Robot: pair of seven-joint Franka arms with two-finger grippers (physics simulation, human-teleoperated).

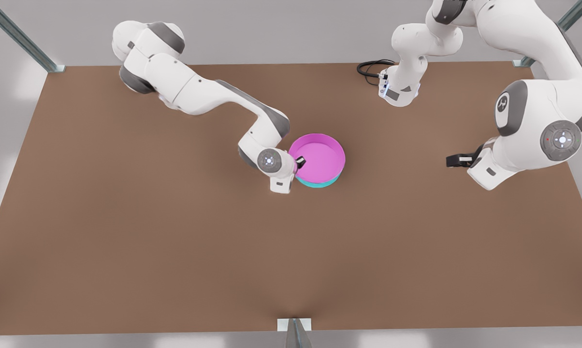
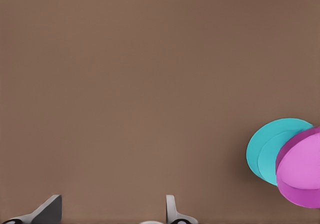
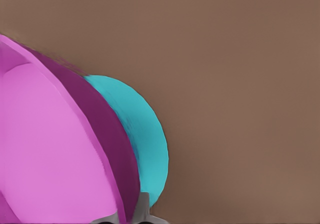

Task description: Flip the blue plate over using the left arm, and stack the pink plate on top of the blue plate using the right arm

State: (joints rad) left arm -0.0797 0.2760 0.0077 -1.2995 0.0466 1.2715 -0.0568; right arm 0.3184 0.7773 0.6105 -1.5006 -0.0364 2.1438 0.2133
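We see the round, shallow magenta-pink plastic plate (image 1: 318, 158) with its raised rim sitting over the round turquoise-cyan plastic plate (image 1: 318, 183) near the middle of the flat brown table (image 1: 126, 232); in the front view only a crescent of turquoise peeks out beneath the pink rim. The right gripper (image 1: 299, 161), on the arm at the front view's left, pinches the pink plate's rim, one finger inside the rim and one outside. In the right wrist view the dark finger (image 3: 142, 207) presses against the outer pink wall (image 3: 107, 134), and the turquoise plate (image 3: 145, 134) lies just behind it. We judge this edge grip is what lets the arm carry the plate level and lower it squarely onto the other. The turquoise plate shows an inner rim line, so we take it to be lying upright, its dished top offered as the seat for stacking. The left gripper (image 1: 451, 160), on the arm at the front view's right, waits well apart from the plates with its fingers (image 2: 48, 210) spread and nothing between them, and its wrist view catches both plates (image 2: 265, 154) far off to one side. The stack seems nearly complete; what remains, we think, is releasing the pink plate.
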